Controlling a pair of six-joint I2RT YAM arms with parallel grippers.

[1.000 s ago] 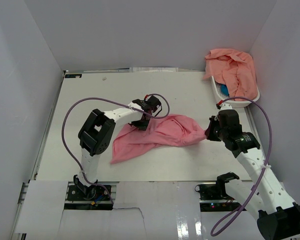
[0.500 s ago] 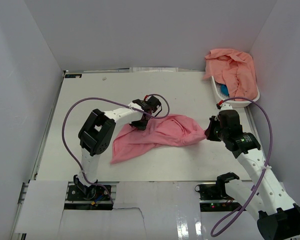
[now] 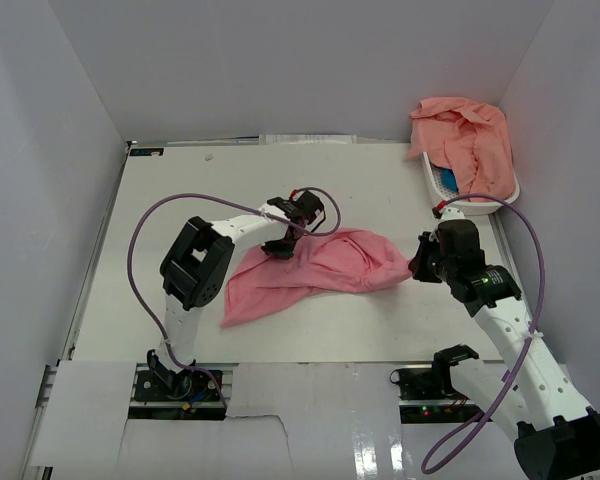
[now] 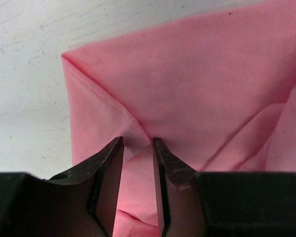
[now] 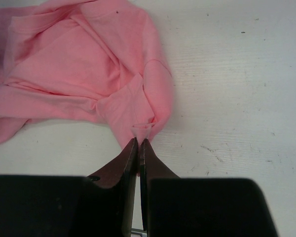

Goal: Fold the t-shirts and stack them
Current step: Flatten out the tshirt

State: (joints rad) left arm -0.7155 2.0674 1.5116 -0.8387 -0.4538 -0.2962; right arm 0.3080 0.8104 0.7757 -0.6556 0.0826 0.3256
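Across the middle of the bench (image 3: 180, 190) lies one pink t-shirt (image 3: 325, 265), crumpled and only partly spread. I cannot make out its collar or sleeves from above. At the far right corner, the other t-shirts (image 3: 465, 135) are heaped in and over the white basket (image 3: 483, 200), well apart from the one I am working. I judge that folding proper has not begun.

Findings, left end effector (image 4: 137, 140): the jaws are narrowly parted and closing on a tuck of cloth between the tips, near a folded corner on the garment's left side. Creases run into the tips, but I judge the grip to be not yet live.

Findings, right end effector (image 5: 138, 141): the jaws are all but closed on a small pucker at the garment's right edge.

Handling assessment: the cloth is light, limp and without stiffness. It should sag between my two end effectors and drag on the bench rather than slide cleanly. The right pinch is thin and may catch one layer only, so slippage is the main risk. A better purchase would be a deeper bite at the hem corners or shoulders, through both layers, drawn apart under tension before laying flat.
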